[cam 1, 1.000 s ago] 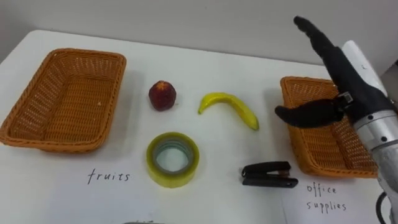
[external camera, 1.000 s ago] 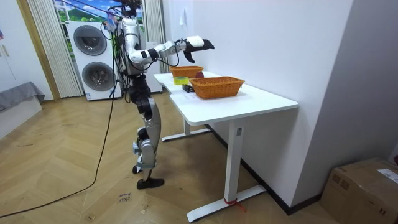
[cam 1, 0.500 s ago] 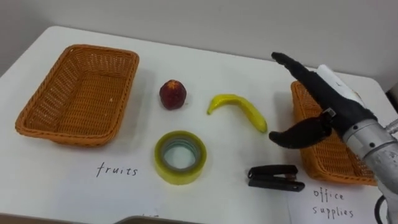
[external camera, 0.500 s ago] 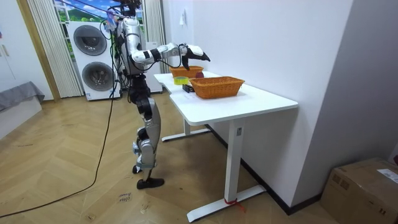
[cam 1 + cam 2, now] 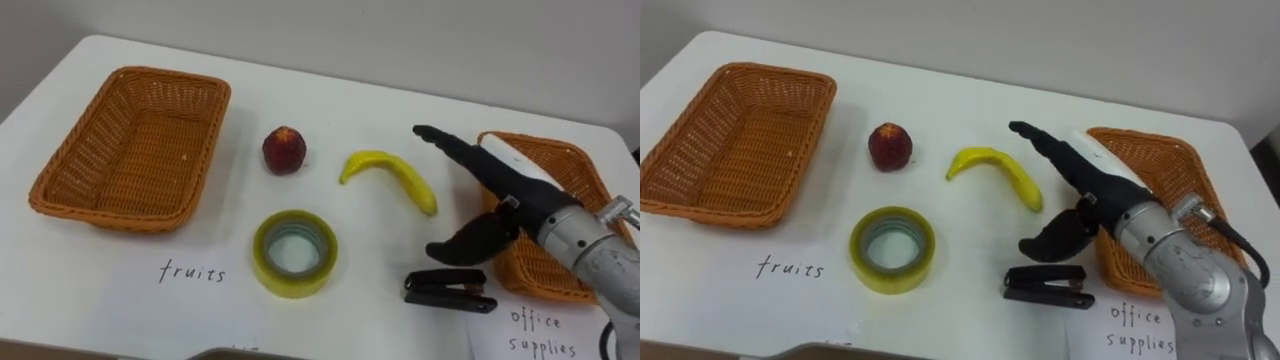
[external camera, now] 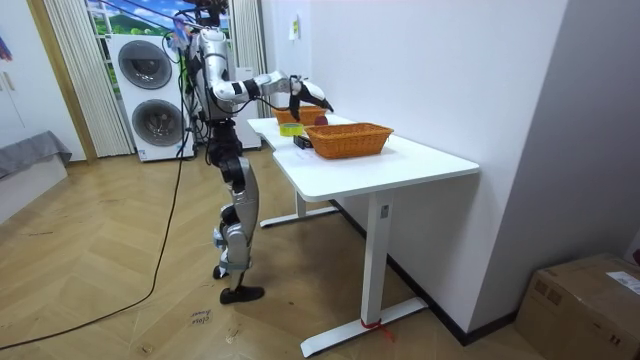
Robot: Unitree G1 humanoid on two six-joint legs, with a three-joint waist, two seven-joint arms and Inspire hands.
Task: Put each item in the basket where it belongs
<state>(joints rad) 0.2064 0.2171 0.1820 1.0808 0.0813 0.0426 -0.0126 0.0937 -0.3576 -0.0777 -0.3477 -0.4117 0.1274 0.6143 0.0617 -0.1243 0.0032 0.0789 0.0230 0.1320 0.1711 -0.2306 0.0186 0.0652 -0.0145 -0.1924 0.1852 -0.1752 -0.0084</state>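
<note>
On the white table lie a red apple [image 5: 284, 150], a yellow banana [image 5: 391, 175], a roll of yellow tape [image 5: 294, 253] and a black stapler [image 5: 449, 291]. An empty wicker basket [image 5: 132, 145] stands at the left above the word "fruits". A second wicker basket [image 5: 561, 190] stands at the right above "office supplies". My right hand [image 5: 487, 195] is open and hovers just above the stapler, right of the banana, fingers stretched out and thumb pointing down. In the room view I stand at the table's long front side with the right hand [image 6: 297, 92] out over it.
The table's [image 5: 350, 100] far edge meets a grey wall. A dark object edge shows at the bottom of the view near the front edge. In the room view, washing machines [image 6: 150, 95] stand behind me and a cardboard box [image 6: 585, 300] sits on the floor.
My right hand has come down and leftward from above the right basket to just over the stapler. The view has shifted a little, so the objects sit further right.
</note>
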